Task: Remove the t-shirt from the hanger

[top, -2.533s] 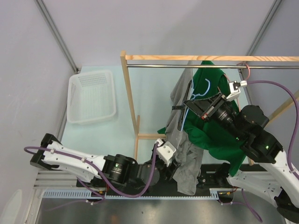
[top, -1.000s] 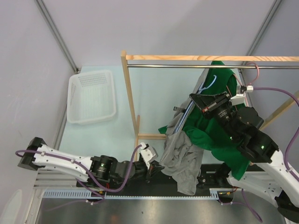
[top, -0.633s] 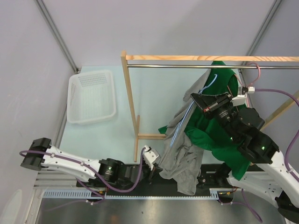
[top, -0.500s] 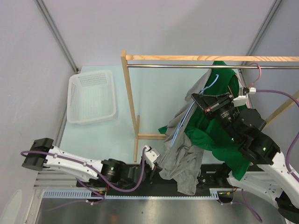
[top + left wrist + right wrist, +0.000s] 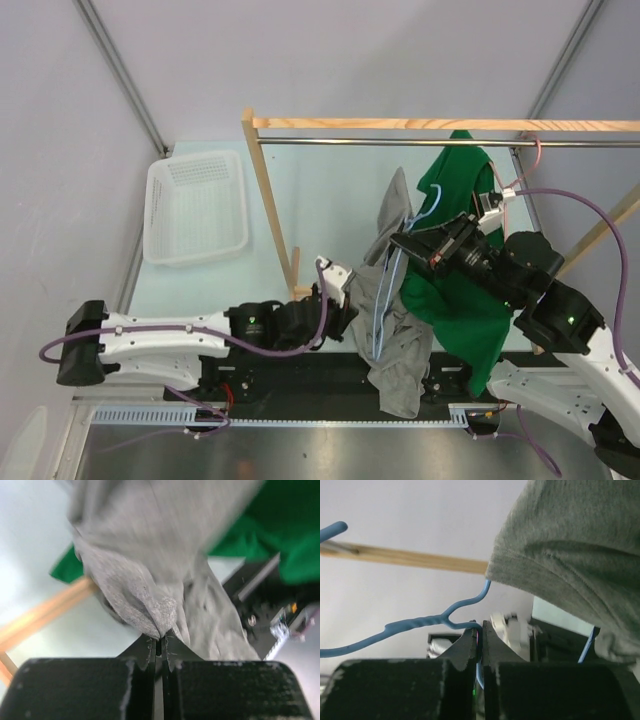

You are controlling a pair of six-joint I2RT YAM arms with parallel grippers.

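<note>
The grey t-shirt droops off a blue wire hanger in front of the rack, its bulk bunched low over the black base. My left gripper is shut on a fold of the shirt's edge; in the left wrist view the cloth is pinched at the fingertips. My right gripper is shut on the hanger's wire just below its twisted neck, between the tips. Grey fabric hangs over the upper right of that view.
A green garment hangs from the metal rail of the wooden rack, right behind the grey shirt. A white basket sits at the back left. Grey tent walls close in around the table.
My left gripper has come down with the shirt's edge. The hanger and my right gripper dropped slightly. The rack's post shifted slightly left.
</note>
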